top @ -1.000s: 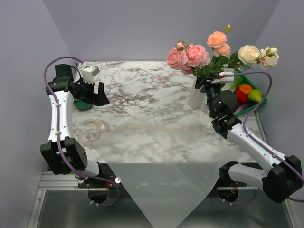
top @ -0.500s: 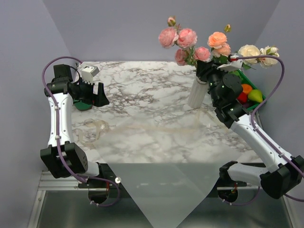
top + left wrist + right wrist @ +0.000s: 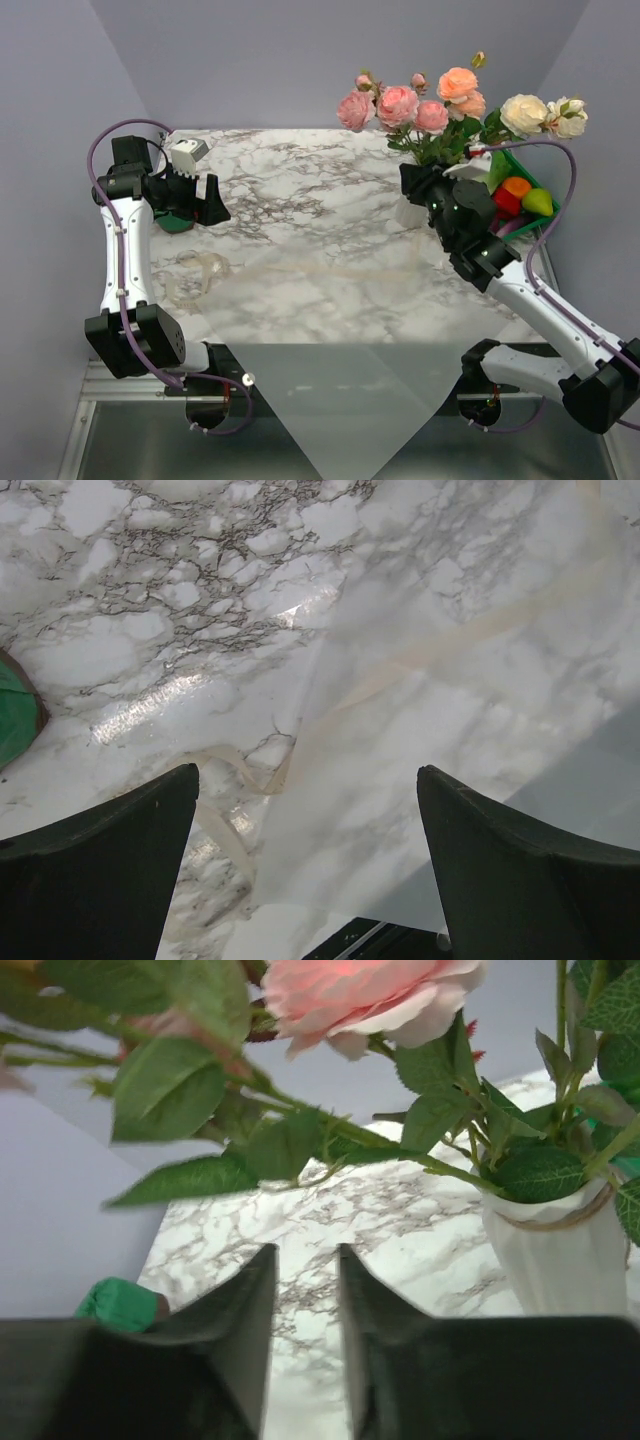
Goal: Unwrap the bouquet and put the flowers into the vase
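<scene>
1. Top external view, table (image 3: 300, 200): marble top, both arms bolted at its near edge.
2. Wrapping sheet (image 3: 340, 400): one, pale and translucent. It is spread flat, with a corner hanging over the near edge. No stems lie on it. Unwrapping is judged done.
3. Flowers (image 3: 430, 115): pink, peach and cream roses with green leaves, standing as one spray at the far right of the table.
   - The right wrist view shows stems running down into the vase mouth.
   - None are seen loose on the table or the sheet, so placing is judged complete or nearly so.
   - One pink-headed stem leans out low to the left and may want settling. After that, only clearing the right arm looks to be left.
4. Vase (image 3: 560, 1255): white, ribbed, upright, at the far right near the green tray (image 3: 527, 168). From above it is largely hidden behind the right arm.
5. Right gripper (image 3: 303, 1255): just beside the vase, under the leaning stem. Its fingers are set close together with a thin gap, and the table shows through. Nothing is pinched as far as can be seen.
6. Left gripper (image 3: 307, 772): at the far left, well apart from the flowers, held above the table. Its fingers are spread wide and empty.
7. Ribbon (image 3: 200, 266): cream, untied, lying loose on the table towards the left.
</scene>
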{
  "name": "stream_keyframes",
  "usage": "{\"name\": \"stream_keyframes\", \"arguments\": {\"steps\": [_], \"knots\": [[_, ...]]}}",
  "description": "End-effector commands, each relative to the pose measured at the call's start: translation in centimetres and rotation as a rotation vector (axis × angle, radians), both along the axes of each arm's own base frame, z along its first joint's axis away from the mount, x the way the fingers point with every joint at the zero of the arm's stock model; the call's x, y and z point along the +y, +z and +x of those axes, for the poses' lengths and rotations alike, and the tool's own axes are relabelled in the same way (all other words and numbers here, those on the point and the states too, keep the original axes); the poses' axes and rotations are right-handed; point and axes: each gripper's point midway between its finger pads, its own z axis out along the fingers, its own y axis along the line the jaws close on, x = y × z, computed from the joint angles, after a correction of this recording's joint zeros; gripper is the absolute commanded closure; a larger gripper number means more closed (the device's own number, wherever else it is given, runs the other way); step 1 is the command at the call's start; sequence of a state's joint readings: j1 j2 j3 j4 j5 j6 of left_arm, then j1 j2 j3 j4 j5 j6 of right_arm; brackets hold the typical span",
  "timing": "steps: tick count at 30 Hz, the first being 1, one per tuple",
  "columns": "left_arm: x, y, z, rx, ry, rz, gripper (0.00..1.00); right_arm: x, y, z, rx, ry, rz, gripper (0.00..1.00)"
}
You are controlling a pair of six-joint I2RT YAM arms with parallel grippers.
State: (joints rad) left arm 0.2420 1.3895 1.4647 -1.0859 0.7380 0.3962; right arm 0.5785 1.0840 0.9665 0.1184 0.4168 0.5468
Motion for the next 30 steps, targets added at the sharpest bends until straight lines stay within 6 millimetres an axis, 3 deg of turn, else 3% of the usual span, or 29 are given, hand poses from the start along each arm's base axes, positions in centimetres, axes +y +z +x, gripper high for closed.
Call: {"name": "stream_keyframes", "arguments": {"steps": [1, 2, 3, 8, 10, 11, 12, 14, 15, 18, 19, 21, 25, 30], "knots": [[-0.6, 0.7, -0.6, -0.009, -0.010, -0.040, 0.01, 1.1, 0.6, -2.0, -0.103, 0.049, -0.018, 0.76], [-0.6, 0.7, -0.6, -0.008, -0.008, -0.040, 0.01, 2.3, 0.5, -2.7, -0.124, 0.085, -0.055, 0.85], [-0.5, 0.7, -0.6, -0.007, -0.007, -0.043, 0.01, 3.0, 1.0, -3.0, -0.157, 0.095, -0.058, 0.86], [-0.6, 0.8, -0.7, -0.010, -0.008, -0.037, 0.01, 6.5, -0.5, -4.2, -0.188, 0.168, -0.121, 0.81], [-0.5, 0.8, -0.7, -0.009, -0.005, -0.032, 0.01, 7.3, 0.1, -3.8, -0.230, 0.177, -0.160, 0.78], [-0.4, 0.9, -0.7, -0.009, -0.004, -0.031, 0.01, 8.2, -0.8, -2.9, -0.220, 0.178, -0.200, 0.77], [-0.4, 0.9, -0.6, -0.008, -0.004, -0.029, 0.01, 8.3, 1.0, -2.4, -0.278, 0.155, -0.226, 0.77], [-0.4, 1.0, -0.6, -0.007, -0.003, -0.027, 0.01, 8.8, 1.3, -0.9, -0.324, 0.100, -0.274, 0.77], [-0.3, 1.0, -0.6, -0.007, 0.000, -0.025, 0.01, 8.4, 4.1, -0.6, -0.425, 0.049, -0.285, 0.79], [-0.2, 0.8, -0.6, 0.002, 0.005, -0.024, 0.01, 8.3, 6.4, 1.2, -0.503, -0.067, -0.358, 0.82], [-0.2, 0.9, -0.6, 0.002, 0.004, -0.022, 0.01, 7.2, 8.6, 1.7, -0.504, -0.160, -0.340, 0.82], [-0.2, 0.9, -0.7, 0.005, 0.005, -0.018, 0.01, 5.3, 10.5, 2.1, -0.518, -0.294, -0.359, 0.86], [0.0, 1.0, -0.7, -0.003, 0.005, -0.003, 0.01, 1.4, 11.9, 1.5, -0.470, -0.489, -0.327, 0.87], [-0.1, 0.9, -0.7, 0.003, 0.002, -0.010, 0.01, -0.8, 11.1, 1.4, -0.387, -0.541, -0.321, 0.87]]}}
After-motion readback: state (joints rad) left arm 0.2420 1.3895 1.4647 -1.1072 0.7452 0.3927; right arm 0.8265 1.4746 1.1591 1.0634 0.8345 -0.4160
